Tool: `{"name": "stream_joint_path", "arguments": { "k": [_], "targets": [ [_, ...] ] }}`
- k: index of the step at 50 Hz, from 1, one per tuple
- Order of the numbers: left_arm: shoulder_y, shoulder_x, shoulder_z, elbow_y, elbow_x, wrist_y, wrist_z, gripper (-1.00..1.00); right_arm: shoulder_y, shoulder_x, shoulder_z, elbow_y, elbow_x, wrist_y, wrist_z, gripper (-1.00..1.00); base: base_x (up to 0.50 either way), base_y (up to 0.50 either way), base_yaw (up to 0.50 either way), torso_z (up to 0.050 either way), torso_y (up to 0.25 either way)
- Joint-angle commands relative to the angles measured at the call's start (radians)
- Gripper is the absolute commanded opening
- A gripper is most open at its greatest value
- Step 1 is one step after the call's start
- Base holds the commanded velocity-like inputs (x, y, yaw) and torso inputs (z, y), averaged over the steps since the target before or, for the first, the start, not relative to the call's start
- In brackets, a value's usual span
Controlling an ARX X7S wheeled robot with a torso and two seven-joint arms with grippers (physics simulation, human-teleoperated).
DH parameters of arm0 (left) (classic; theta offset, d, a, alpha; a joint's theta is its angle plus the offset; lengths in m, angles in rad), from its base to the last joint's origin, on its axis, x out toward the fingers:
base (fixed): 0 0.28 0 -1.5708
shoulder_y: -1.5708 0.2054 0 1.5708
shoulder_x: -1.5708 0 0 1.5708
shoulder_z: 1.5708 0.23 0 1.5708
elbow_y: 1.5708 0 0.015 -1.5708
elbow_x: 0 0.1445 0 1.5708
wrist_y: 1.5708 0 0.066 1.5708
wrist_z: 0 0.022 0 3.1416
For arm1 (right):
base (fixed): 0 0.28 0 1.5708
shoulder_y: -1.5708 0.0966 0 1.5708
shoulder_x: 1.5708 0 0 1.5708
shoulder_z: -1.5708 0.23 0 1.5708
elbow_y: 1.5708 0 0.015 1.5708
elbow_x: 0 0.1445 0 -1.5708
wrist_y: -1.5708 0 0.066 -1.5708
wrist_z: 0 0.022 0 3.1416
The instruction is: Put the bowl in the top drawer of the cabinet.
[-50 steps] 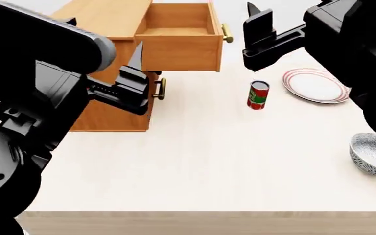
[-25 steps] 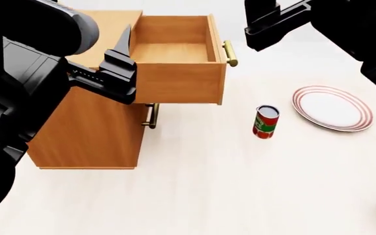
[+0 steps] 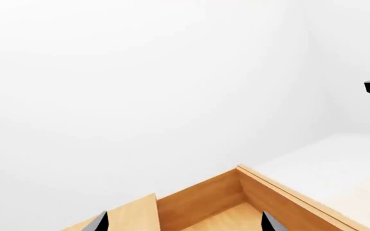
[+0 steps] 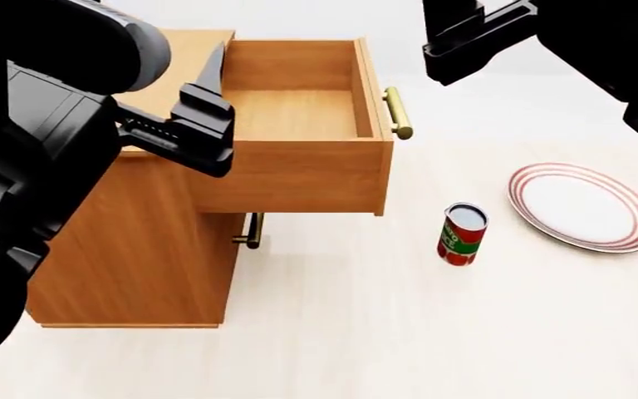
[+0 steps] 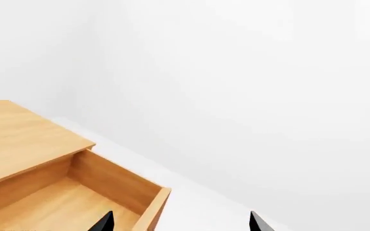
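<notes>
The bowl is out of view in every frame. The cabinet (image 4: 130,249) stands at the left of the table, with its top drawer (image 4: 296,174) pulled out and nothing inside. The drawer's brass handle (image 4: 399,112) faces right. My left gripper (image 4: 215,66) hovers over the drawer's left rear edge. In the left wrist view its fingertips (image 3: 101,222) stand wide apart above the drawer floor (image 3: 223,219), so it is open. My right gripper (image 5: 179,222) is open too, high up to the right of the drawer. Its body (image 4: 463,33) shows at the top right.
A red and green can (image 4: 462,234) stands upright on the pale table to the right of the drawer. A flat red-ringed white plate (image 4: 581,206) lies further right. The lower drawer's brass handle (image 4: 252,230) sits under the open drawer.
The head view has tilted up and moved closer to the cabinet. The bowl has slid out of the frame at the lower right. Both grippers stay open near the drawer.
</notes>
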Motion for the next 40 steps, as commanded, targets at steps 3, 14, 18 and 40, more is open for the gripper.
{"name": "stream_joint_path", "arguments": {
  "k": [3,14,18,40],
  "targets": [
    [-0.004,-0.023,0.001,-0.002,-0.047,0.025,-0.031,1.00,0.050,0.046,0.018,0.054,0.106,0.069,0.058,1.00,0.00,0.00,0.00,0.000,0.000],
    [-0.036,-0.061,-0.006,-0.006,-0.137,0.047,-0.097,1.00,0.301,0.280,-0.244,0.310,0.694,0.133,0.423,1.00,0.00,0.00,0.00,0.000,0.000],
    [-0.033,-0.068,-0.009,0.001,-0.147,0.056,-0.101,1.00,0.399,0.374,-0.407,0.359,0.894,0.117,0.531,1.00,0.00,0.00,0.00,0.000,0.000],
    [0.010,-0.143,-0.052,0.053,-0.248,0.116,-0.157,1.00,0.486,0.677,-0.975,0.304,1.293,0.133,0.807,1.00,0.00,0.00,0.00,0.000,0.000]
  ]
}}
